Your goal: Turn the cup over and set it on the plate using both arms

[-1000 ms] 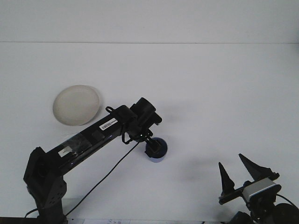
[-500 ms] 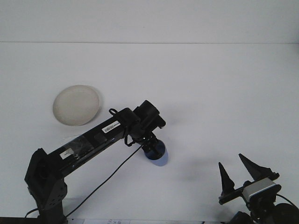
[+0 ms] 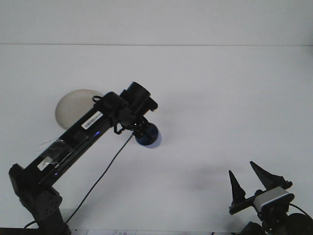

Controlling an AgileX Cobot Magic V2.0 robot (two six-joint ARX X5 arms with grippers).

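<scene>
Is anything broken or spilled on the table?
Nothing looks broken or spilled. The blue cup is held at the left tool, near the plate, and the right tool waits open.

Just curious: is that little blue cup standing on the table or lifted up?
Lifted, it seems. The blue cup hangs tilted from the left hand, with a faint shadow lower on the table.

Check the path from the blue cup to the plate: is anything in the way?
Nothing visible on the table lies between the blue cup, held at the left gripper, and the plate. Only the left arm itself overlaps the plate's right edge in this view.
</scene>
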